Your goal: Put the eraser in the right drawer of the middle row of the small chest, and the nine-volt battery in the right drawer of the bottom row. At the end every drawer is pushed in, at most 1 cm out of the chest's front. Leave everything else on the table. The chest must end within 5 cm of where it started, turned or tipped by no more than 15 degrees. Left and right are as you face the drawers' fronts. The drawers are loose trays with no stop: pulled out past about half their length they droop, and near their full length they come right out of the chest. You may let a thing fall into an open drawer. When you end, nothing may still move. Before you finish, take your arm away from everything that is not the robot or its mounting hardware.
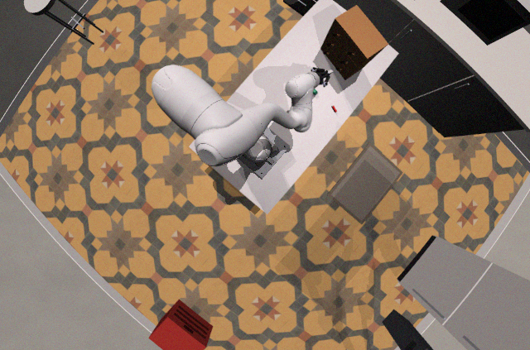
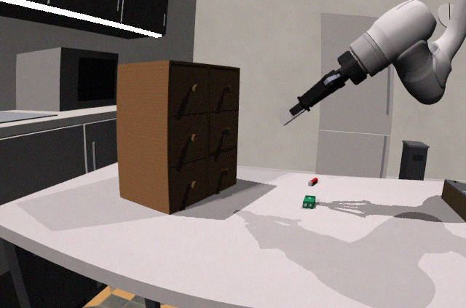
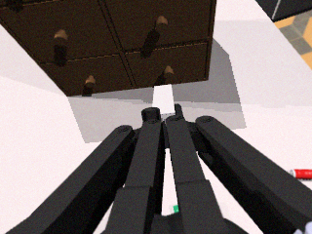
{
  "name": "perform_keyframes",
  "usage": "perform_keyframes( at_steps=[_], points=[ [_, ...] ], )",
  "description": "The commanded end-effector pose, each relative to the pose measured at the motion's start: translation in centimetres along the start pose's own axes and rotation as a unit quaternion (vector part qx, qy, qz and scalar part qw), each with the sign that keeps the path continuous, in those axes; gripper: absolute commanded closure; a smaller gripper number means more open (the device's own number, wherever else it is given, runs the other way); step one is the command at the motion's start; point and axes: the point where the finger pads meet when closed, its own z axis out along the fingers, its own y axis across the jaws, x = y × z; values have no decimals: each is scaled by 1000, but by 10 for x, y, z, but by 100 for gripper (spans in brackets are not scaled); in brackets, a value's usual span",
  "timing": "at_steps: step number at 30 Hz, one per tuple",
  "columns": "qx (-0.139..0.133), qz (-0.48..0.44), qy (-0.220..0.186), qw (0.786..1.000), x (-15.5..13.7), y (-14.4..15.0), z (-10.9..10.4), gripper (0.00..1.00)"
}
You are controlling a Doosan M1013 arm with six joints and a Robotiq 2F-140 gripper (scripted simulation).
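Note:
My gripper [image 1: 327,74] [image 2: 295,109] [image 3: 164,98] is shut with the eraser between its fingers, tilted down in the air in front of the chest. A pale flat piece [image 2: 285,116] [image 3: 163,98] juts past the fingertips and looks like the eraser. The chest [image 1: 361,30] [image 2: 143,139] [image 3: 185,54] stands upright, and all its drawers look pushed in. The green nine-volt battery [image 1: 315,92] [image 2: 309,202] [image 3: 175,209] lies on the table, lower than the fingertips and farther from the chest; fingers partly hide it in the wrist view. Drawer insides are hidden.
A red cylinder [image 1: 334,109] [image 2: 313,181] [image 3: 303,174] with a grey end lies on the table [image 1: 265,198] [image 2: 188,270], to the right of the battery as I face the drawers. Round knobs stick out from the drawer fronts. Kitchen cabinets stand behind the chest.

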Motion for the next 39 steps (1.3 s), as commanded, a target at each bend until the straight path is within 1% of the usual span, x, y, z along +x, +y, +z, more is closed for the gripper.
perform_keyframes(
  at_steps=[1, 16, 18, 24, 29, 33, 35, 39],
  points=[
    [-17, -1, -21, 1000, 0, 1, -2, 100],
    [-15, -1, -63, 998, 2, 0, -12, 100],
    [-15, -1, -63, 998, 2, 0, -12, 100],
    [-15, 0, -87, 996, 2, 0, -18, 100],
    [-15, 0, -120, 993, 3, 0, -25, 100],
    [-14, 1, -164, 986, 4, -1, -36, 100],
    [-14, 1, -164, 986, 4, -1, -36, 100],
    [-12, 3, -166, 986, 5, -2, -49, 100]
  ],
)
